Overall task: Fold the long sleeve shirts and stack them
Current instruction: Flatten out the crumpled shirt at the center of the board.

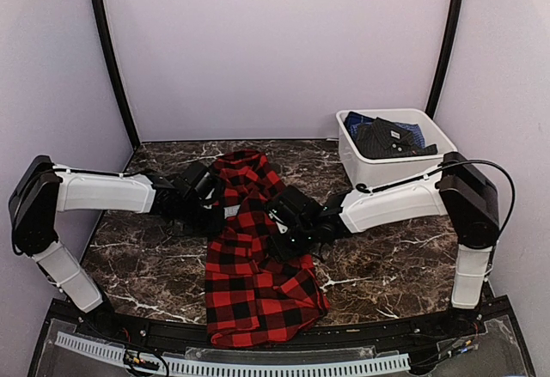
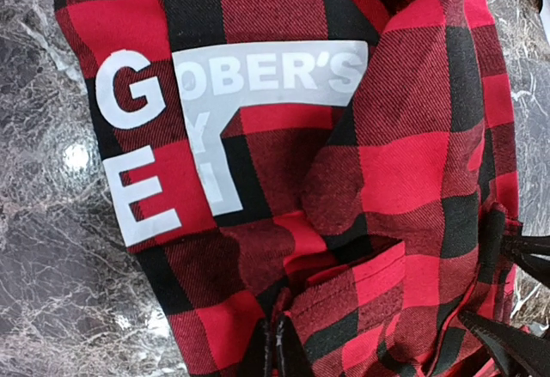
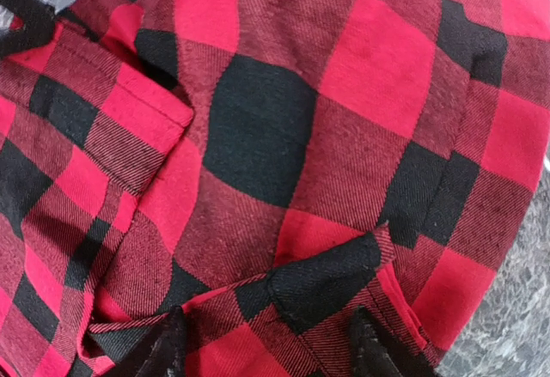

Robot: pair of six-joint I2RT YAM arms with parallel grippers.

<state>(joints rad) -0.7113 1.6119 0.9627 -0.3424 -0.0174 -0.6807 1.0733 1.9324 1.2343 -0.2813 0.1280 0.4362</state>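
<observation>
- Top external view: a red-and-black buffalo-check flannel long sleeve shirt (image 1: 249, 282) lies lengthwise and rumpled in the middle of the dark marble table (image 1: 387, 265).
- To fold it cleanly, I judge both grips should take matching edges and lift together, keeping the cloth taut.
- My left gripper (image 2: 277, 355) is closed tight, pinching a fold of the shirt.
- My right gripper (image 3: 271, 343) stands parted, jaws straddling a hem, clamping nothing yet.

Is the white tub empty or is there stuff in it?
Not empty: the white tub has dark clothes lying inside it, as the top camera shows.
</observation>
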